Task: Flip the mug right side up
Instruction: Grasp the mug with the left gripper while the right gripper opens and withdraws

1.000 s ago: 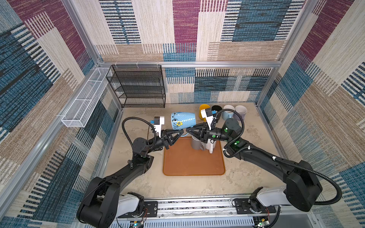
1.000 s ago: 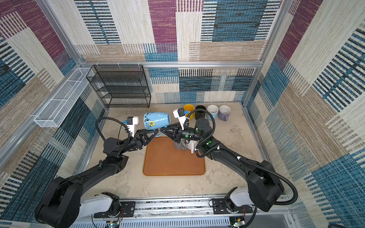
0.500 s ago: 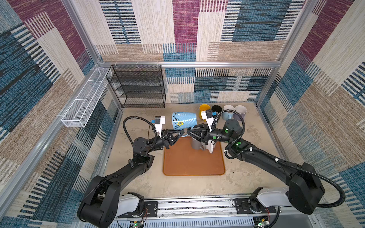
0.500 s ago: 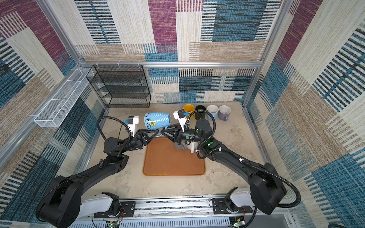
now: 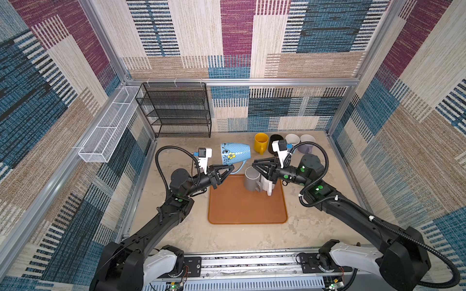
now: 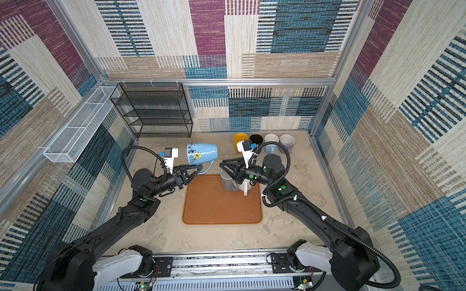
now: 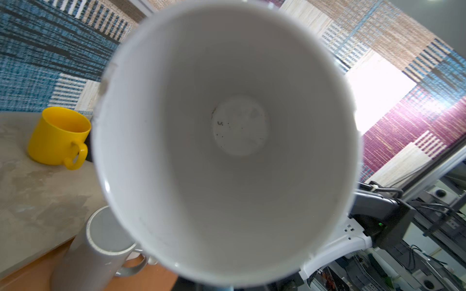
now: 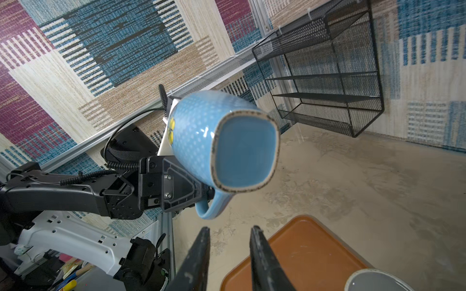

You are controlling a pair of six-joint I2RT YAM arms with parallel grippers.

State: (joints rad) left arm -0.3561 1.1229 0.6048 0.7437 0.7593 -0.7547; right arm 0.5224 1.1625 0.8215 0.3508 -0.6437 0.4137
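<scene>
Left gripper (image 5: 227, 171) clamps the blue floral mug (image 5: 235, 156) by its handle, sideways aloft near the orange tray (image 5: 247, 209). Right gripper (image 5: 254, 166) empty, slightly parted. Advised: roll wrist until base faces down, then lower.

Overhead views look down; wrist cameras flank the mug (image 7: 227, 126).

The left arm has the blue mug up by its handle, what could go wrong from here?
The left gripper pinches the blue mug by its handle alone, sideways in the air: it might swivel or slip and fall. The open right gripper is close to it and to the gray mug; it could bump either.
</scene>
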